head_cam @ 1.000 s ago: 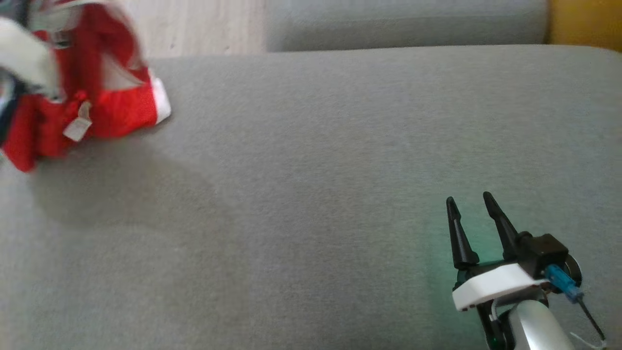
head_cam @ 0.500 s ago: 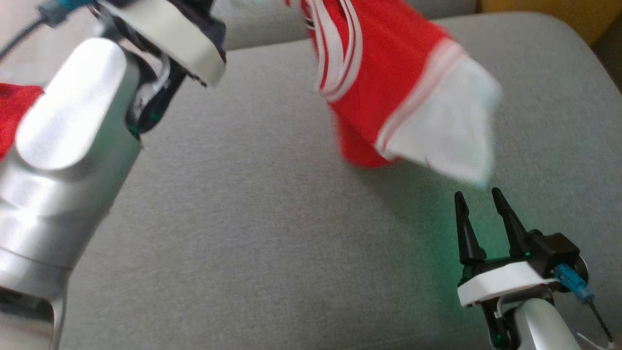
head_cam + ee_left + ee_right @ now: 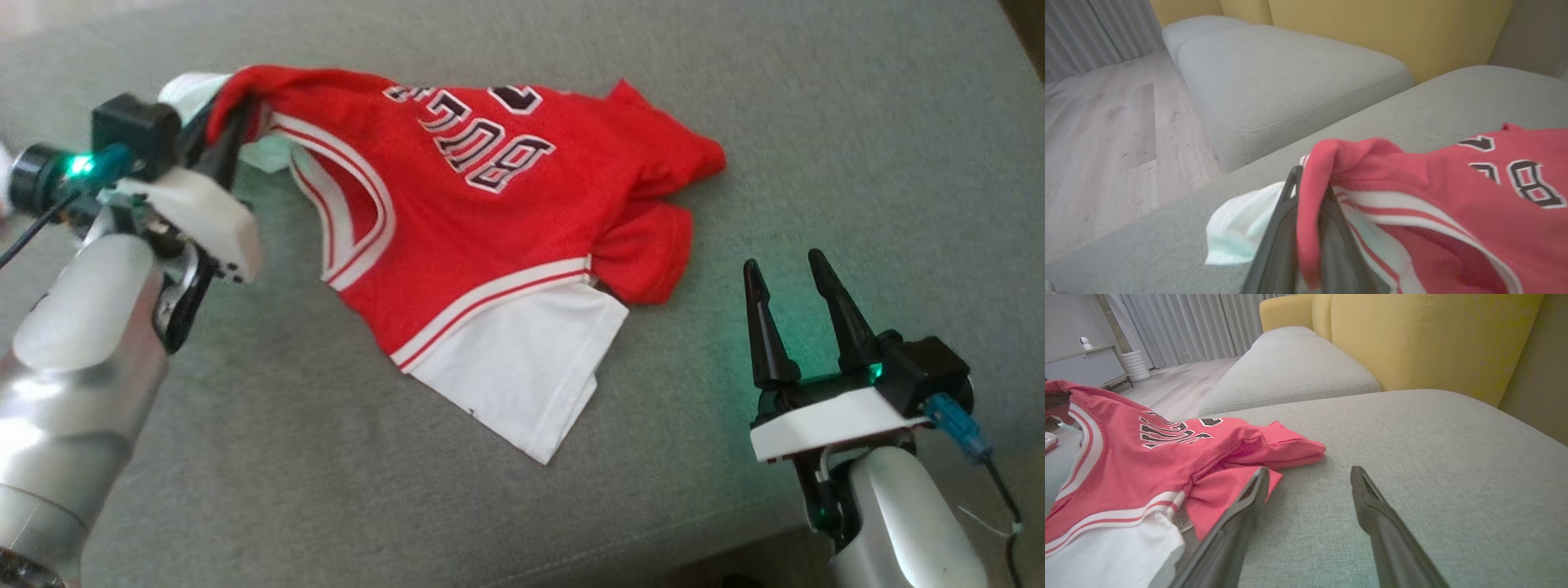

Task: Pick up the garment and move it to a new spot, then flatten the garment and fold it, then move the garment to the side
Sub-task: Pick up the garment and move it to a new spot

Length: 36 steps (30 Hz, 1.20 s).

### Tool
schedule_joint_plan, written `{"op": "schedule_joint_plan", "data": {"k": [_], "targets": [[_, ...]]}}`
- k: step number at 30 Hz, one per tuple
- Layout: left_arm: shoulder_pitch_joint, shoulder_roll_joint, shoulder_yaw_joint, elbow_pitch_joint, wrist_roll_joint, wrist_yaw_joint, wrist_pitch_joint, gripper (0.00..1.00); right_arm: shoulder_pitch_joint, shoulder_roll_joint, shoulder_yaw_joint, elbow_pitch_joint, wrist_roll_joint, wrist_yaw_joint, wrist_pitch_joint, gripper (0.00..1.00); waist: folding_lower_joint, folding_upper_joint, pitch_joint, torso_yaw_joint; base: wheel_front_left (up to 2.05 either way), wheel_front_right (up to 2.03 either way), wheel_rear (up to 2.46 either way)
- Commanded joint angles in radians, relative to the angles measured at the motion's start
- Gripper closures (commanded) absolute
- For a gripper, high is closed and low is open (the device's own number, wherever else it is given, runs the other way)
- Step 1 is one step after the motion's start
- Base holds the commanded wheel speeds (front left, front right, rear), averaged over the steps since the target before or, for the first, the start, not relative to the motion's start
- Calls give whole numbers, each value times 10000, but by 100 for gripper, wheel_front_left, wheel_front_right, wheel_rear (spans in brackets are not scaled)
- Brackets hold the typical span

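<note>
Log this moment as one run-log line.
left gripper: shut on jersey shoulder | right gripper: open, beside jersey | jersey: rumpled on grey cushion, not yet flattened

Bare grey fabric cushion (image 3: pixel 857 122) right of the red-and-white jersey (image 3: pixel 490 220) — wide open. Yellow padded backrest (image 3: pixel 1433 339) walls off the far edge.

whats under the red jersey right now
The jersey lies on the grey cushion, one end lifted in the left gripper. Whatever lies beneath its spread cloth is covered.
</note>
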Motion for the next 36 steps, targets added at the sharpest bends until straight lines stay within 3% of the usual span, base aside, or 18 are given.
{"op": "schedule_joint_plan", "data": {"k": [1,2,3,14,22,28,36], "targets": [[-477,309,412,51,113,114,-268,89,-173,-52,219,-327,100,39,-108,0,-3,0,352,-253,0,0,0],[-470,264,438,306,102,179,-371,33,-185,-52,218,-322,101,39,-108,0,-3,0,378,-253,0,0,0],[-473,211,424,517,130,240,-459,0,-190,-52,216,-312,99,39,-108,0,-3,0,386,-245,0,0,0],[-800,-340,642,1382,-303,13,-1258,0,-28,-52,67,-141,-45,39,-108,0,-3,0,-610,422,0,0,0],[582,-701,849,802,-689,109,-1716,0,511,-52,-140,62,-227,39,-108,0,-3,0,-1941,1236,0,0,0],[2463,-877,1336,-638,-969,636,-1834,0,1008,-52,-225,172,-346,39,-108,0,-3,0,-2612,1781,0,0,0],[5810,-838,2640,-3740,-496,1799,-1843,0,1389,-52,-149,217,-375,39,-109,0,-3,0,-3010,2056,0,0,0]]}}
